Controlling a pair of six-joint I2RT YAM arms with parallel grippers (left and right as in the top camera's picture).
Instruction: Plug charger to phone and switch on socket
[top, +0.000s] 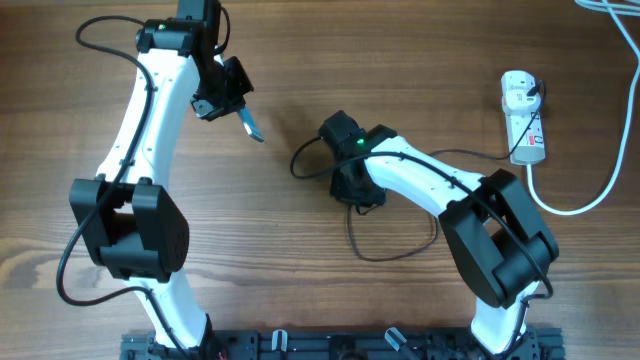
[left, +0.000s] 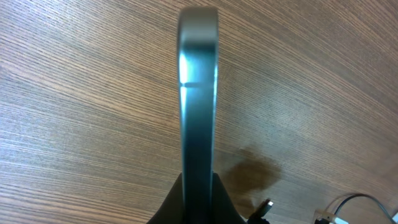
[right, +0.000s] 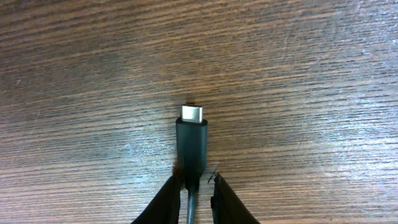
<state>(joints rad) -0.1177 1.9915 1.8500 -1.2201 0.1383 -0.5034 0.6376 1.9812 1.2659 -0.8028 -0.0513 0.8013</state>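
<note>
Overhead first: my left gripper (top: 237, 105) has the phone (top: 252, 127) clamped and lifted edge-on, leaving its far end free for a plug to reach. My right gripper (top: 352, 192) sits low over the charger (top: 395, 257), whose black loop lies on the table (top: 300, 300). The socket (top: 523, 118) lies well apart at the right.

Left wrist: the phone stands upright, pinched tight.

Right wrist: the fingers (right: 163, 202) straddle the cable just behind the plug (right: 191, 140), metal tip pointing away. They don't grip it yet.
</note>
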